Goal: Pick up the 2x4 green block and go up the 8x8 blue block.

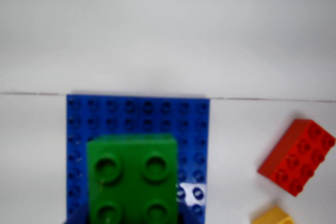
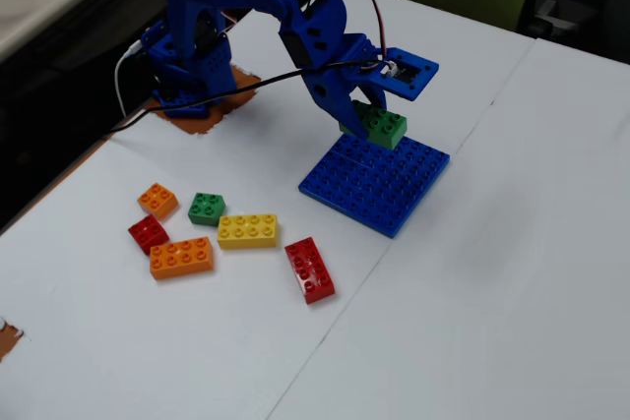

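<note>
The 2x4 green block (image 2: 379, 125) is held in my blue gripper (image 2: 362, 117), which is shut on it at the far edge of the 8x8 blue block (image 2: 379, 184). In the wrist view the green block (image 1: 131, 177) fills the lower middle, studs up, over the blue plate (image 1: 136, 114). Its near end runs off the bottom edge, where the fingers barely show. The block does not touch the plate but hangs clear above it.
A red long brick (image 2: 309, 270) (image 1: 297, 156) and a yellow one (image 2: 248, 230) (image 1: 273, 216) lie near the plate. Farther left lie an orange long brick (image 2: 181, 257) and small green (image 2: 206, 208), orange (image 2: 157, 200) and red (image 2: 148, 233) bricks. The arm's base (image 2: 187, 66) stands at the back left.
</note>
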